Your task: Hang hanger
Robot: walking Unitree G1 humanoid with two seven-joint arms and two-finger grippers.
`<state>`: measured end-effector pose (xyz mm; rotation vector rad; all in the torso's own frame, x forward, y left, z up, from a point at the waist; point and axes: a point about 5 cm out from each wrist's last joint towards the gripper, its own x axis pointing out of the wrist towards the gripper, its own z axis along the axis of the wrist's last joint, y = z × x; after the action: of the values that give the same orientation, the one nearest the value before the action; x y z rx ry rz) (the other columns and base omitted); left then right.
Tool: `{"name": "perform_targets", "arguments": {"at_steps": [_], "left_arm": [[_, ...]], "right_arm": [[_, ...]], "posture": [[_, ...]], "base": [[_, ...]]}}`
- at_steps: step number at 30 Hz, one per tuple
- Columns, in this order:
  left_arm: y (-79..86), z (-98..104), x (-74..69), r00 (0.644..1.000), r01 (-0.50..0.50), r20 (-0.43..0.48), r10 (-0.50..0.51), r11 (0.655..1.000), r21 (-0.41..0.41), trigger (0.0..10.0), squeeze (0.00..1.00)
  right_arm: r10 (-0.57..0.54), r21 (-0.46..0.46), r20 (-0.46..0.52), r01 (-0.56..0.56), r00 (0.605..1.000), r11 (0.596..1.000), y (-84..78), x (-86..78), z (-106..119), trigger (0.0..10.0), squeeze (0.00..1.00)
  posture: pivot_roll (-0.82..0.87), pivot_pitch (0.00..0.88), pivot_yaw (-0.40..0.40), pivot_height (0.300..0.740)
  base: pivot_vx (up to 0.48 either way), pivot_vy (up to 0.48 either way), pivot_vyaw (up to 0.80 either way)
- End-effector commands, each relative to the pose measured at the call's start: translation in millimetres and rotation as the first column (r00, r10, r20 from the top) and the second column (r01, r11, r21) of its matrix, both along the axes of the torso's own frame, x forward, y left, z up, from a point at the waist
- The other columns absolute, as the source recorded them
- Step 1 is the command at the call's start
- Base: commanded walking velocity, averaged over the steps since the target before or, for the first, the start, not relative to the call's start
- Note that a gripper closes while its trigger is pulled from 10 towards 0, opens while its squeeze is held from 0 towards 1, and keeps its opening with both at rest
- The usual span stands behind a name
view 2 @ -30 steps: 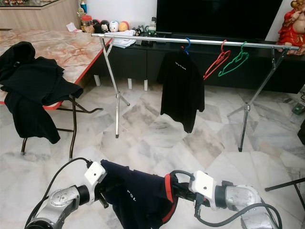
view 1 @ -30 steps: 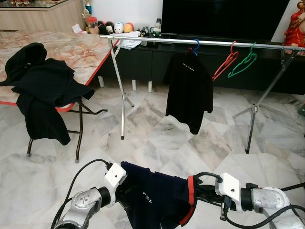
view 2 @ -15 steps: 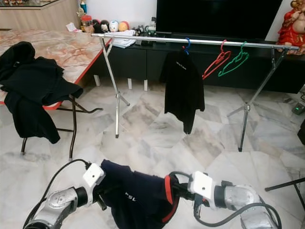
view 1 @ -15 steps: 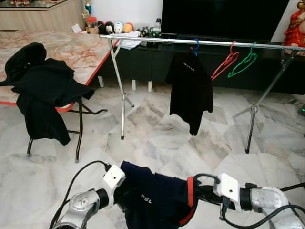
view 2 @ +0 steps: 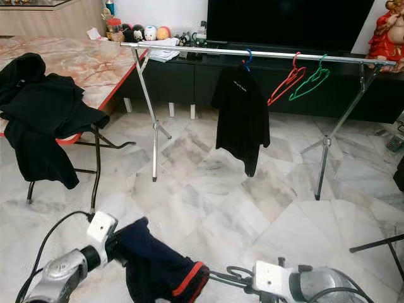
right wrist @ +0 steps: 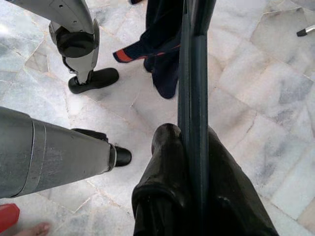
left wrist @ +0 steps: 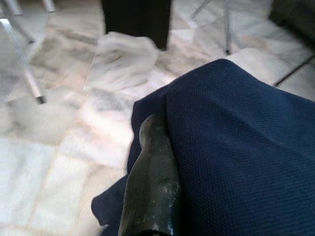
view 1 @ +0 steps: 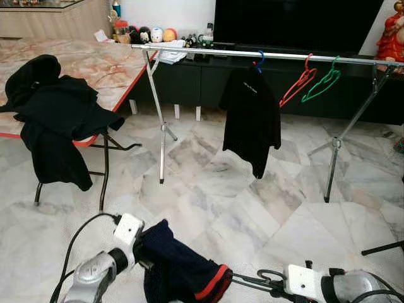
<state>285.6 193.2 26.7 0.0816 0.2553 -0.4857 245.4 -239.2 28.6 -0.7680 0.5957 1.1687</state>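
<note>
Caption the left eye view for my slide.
Left gripper holds a navy shirt low before a rail with a black shirt.

The silver clothes rail (view 1: 265,55) crosses the room before the dark TV cabinet (view 1: 189,79). On the rail hang a black shirt (view 1: 252,120) on a blue hanger (view 1: 259,60), then a red hanger (view 1: 298,85) and a green hanger (view 1: 320,85). Well below the rail, the left arm (view 1: 101,271) carries a navy garment (view 1: 180,271), seemingly gripped, with the fingers hidden by cloth.

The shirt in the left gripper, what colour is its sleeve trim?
Red trim on a navy shirt, clearest in the left eye view.
</note>
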Motion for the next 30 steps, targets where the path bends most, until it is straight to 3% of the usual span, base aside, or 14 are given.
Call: {"name": "perform_targets", "arguments": {"at_steps": [1,5,9,10,12,14,17,18,22,23,25,28,29,30], "left_arm": [[31.1,15,8.3,0.983,-0.169,0.084,0.166,0.985,0.037,0.0,0.0],[48.6,31,16.4,0.918,-0.358,0.143,0.371,0.927,-0.109,0.0,0.0],[48.5,52,23.3,0.894,-0.332,0.154,0.421,0.853,-0.403,0.0,0.0],[40.4,61,24.2,0.914,-0.243,0.176,0.365,0.843,-0.48,0.0,0.0],[24.6,68,22.3,0.952,-0.11,0.198,0.234,0.864,-0.491,0.0,0.0],[-3.4,71,11.0,0.976,0.138,0.21,-0.048,0.89,-0.435,0.0,0.0],[-21.8,74,-2.7,0.944,0.327,0.195,-0.268,0.844,-0.424,0.0,0.0],[-30.7,78,-11.9,0.903,0.43,0.193,-0.385,0.792,-0.433,0.0,0.0],[-35.6,84,-19.2,0.873,0.483,0.187,-0.45,0.751,-0.45,0.0,0.0],[-42.2,87,-27.7,0.834,0.54,0.169,-0.526,0.712,-0.449,0.0,0.0],[-45.6,90,-31.9,0.816,0.562,0.17,-0.552,0.689,-0.458,0.0,0.0],[-43.9,90,-30.7,0.835,0.537,0.163,-0.526,0.713,-0.452,0.0,0.0],[-42.0,88,-26.7,0.858,0.504,0.155,-0.49,0.745,-0.438,0.0,0.0],[-36.1,84,-13.8,0.917,0.398,0.149,-0.369,0.836,-0.379,0.0,0.0]], "right_arm": [[-0.028,-0.071,-0.072,0.023,0.997,0.997,-15.0,-13.7,-12,0.0,0.0],[-0.058,-0.116,-0.098,0.047,0.993,0.992,-20.3,-20.8,-23,0.0,0.0],[-0.067,-0.195,-0.119,0.043,0.991,0.98,-24.8,-29.6,-34,0.0,0.0],[-0.075,-0.207,-0.125,0.048,0.989,0.977,-24.8,-32.4,-38,0.0,0.0],[-0.084,-0.205,-0.125,0.058,0.989,0.977,-22.0,-33.6,-42,0.0,0.0],[-0.094,-0.207,-0.117,0.068,0.989,0.976,-16.4,-33.0,-46,0.0,0.0],[-0.082,-0.194,-0.144,0.054,0.986,0.979,-9.6,-32.4,-48,0.0,0.0],[-0.07,-0.224,-0.123,0.041,0.99,0.974,-8.1,-28.9,-48,0.0,0.0],[-0.087,-0.241,-0.086,0.064,0.993,0.968,-7.1,-23.6,-48,0.0,0.0],[-0.216,-0.121,0.006,0.216,0.976,0.969,5.2,-3.9,-40,0.0,0.0],[-0.371,-0.009,0.099,0.374,0.923,0.928,12.0,16.2,-30,0.0,0.0],[-0.481,0.099,0.074,0.474,0.874,0.875,18.9,29.3,-22,0.0,0.0],[-0.47,0.112,0.064,0.462,0.88,0.88,21.8,30.1,-21,0.0,0.0],[-0.416,0.097,0.06,0.409,0.907,0.907,26.4,29.1,-21,0.0,0.0]], "posture": [[-0.02,0.093,-0.008,0.74],[-0.02,0.094,-0.008,0.74],[-0.02,0.096,-0.008,0.74],[-0.01,0.096,-0.007,0.74],[-0.01,0.096,-0.006,0.74],[-0.01,0.097,-0.004,0.74],[-0.01,0.096,0.001,0.74],[-0.01,0.096,0.001,0.74],[-0.01,0.093,0.001,0.74],[-0.01,0.093,0.002,0.74],[-0.01,0.093,0.002,0.74],[-0.01,0.096,0.003,0.74],[-0.01,0.096,0.003,0.74],[0.0,0.097,0.001,0.74]], "base": [[0.0,0.0,0.0],[0.0,0.0,0.0],[0.0,0.0,0.0],[0.0,0.0,0.0],[0.0,0.0,0.0],[0.0,0.0,0.0],[0.0,0.0,0.0],[0.0,0.0,0.0],[0.0,0.0,0.0],[0.0,0.0,0.0],[0.0,0.0,0.0],[0.0,0.0,0.0],[0.0,0.0,0.0],[0.0,0.0,0.0]]}}
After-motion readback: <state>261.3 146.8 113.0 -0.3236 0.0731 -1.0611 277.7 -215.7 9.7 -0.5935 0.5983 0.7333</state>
